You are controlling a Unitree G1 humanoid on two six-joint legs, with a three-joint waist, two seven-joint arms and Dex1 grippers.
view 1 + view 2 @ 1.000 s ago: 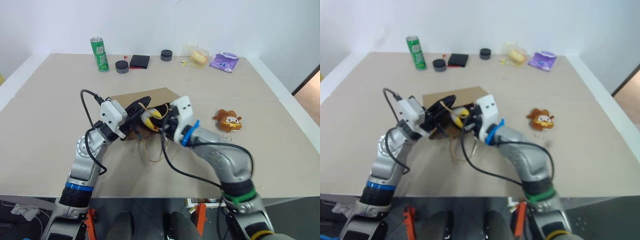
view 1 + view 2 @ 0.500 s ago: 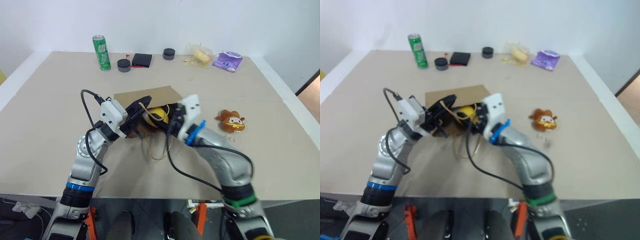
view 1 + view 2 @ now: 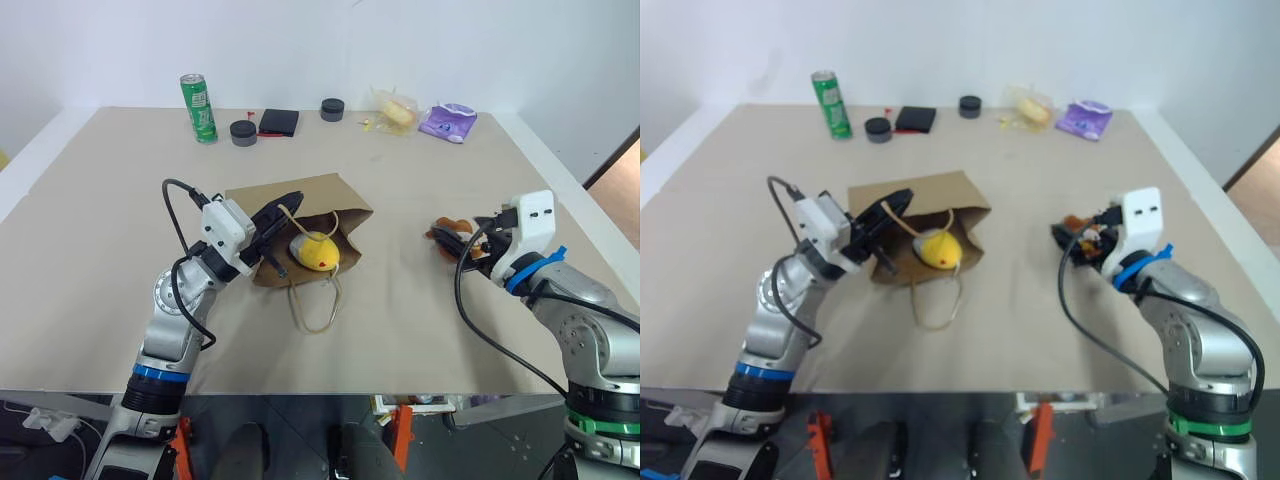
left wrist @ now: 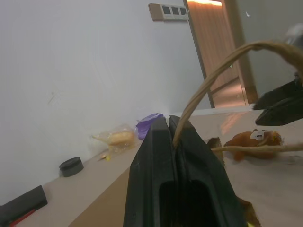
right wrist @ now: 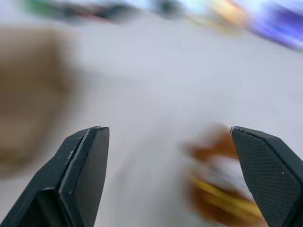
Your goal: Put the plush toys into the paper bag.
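A tan table (image 3: pixel 120 190) against a white wall. The brown paper bag (image 3: pixel 300 205) lies at its middle with the yellow toy (image 3: pixel 314 251) in its mouth. The left gripper (image 3: pixel 276 219) is clamped on a bag handle (image 4: pixel 208 80). The right gripper (image 3: pixel 455 240), jaws wide apart, is at the brown toy (image 4: pixel 253 140) to the bag's right.

Matt kraft paper bag (image 3: pixel 300 212); seemingly furry brown toy (image 4: pixel 253 140).

Right end effector (image 3: pixel 462 242) swung from paper bag (image 3: pixel 300 205) to brown toy (image 5: pixel 222 184), yellow toy (image 3: pixel 314 250) released in bag
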